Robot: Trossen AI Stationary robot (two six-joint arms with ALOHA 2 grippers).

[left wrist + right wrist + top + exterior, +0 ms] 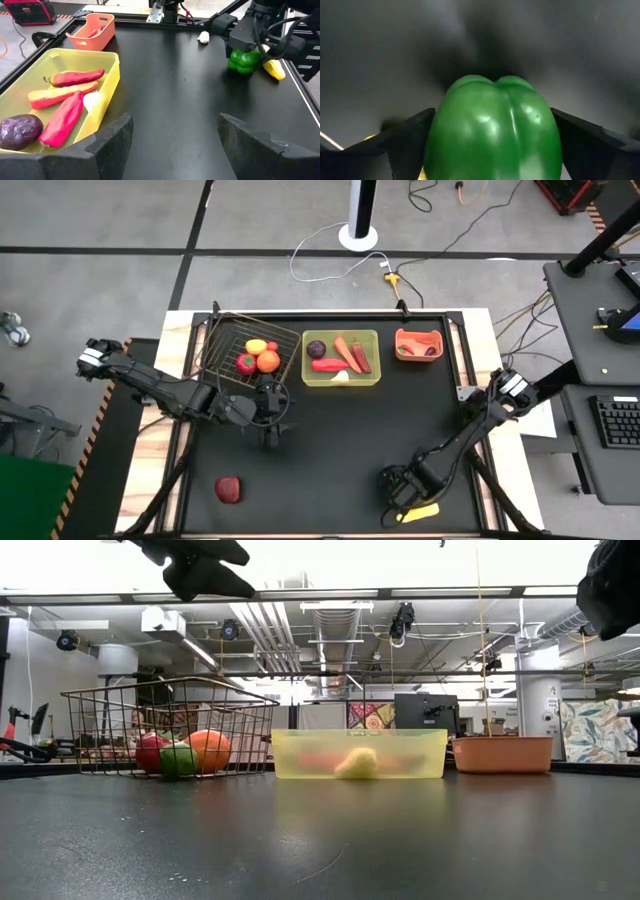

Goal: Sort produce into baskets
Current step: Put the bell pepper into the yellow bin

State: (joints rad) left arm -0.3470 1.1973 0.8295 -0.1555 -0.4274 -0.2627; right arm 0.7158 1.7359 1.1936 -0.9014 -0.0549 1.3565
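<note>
Green pepper between right tool fingers

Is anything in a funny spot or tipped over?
Yes. The wire basket sits upright, flat on the table, but a white garlic and a dark red piece lie loose outside any container.

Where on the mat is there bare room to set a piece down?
Bare: the mat's middle, between the yellow tray and the right tool. Crowded: the wire basket, and the front right corner around the green pepper.
</note>
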